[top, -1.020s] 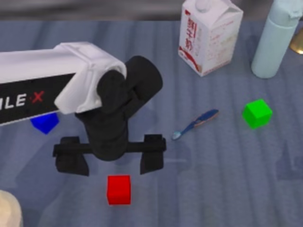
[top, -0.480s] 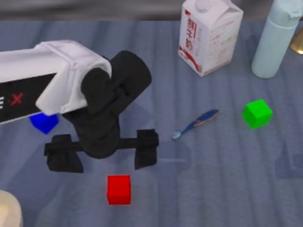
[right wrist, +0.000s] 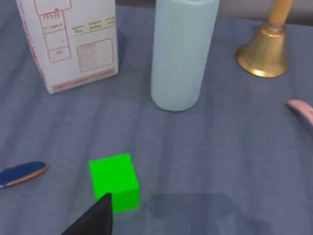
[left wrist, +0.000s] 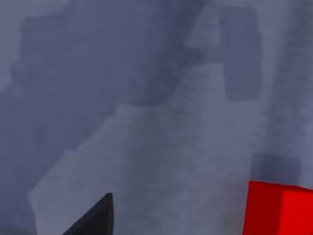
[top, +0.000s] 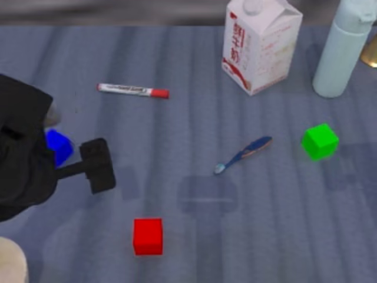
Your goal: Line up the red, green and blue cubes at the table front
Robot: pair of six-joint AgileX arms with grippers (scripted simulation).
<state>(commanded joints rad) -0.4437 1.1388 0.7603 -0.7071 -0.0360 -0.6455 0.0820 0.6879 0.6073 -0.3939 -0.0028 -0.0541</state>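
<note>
Now the left end effector [top: 97,166], fingers spread and empty, hangs at the table's [top: 194,118] left just beside the blue cube [top: 59,146], farther back than the red cube [top: 147,236].

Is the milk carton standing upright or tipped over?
Upright. The top view shows the milk carton on its base with the gabled top up; the right wrist view shows its wall vertical.
</note>
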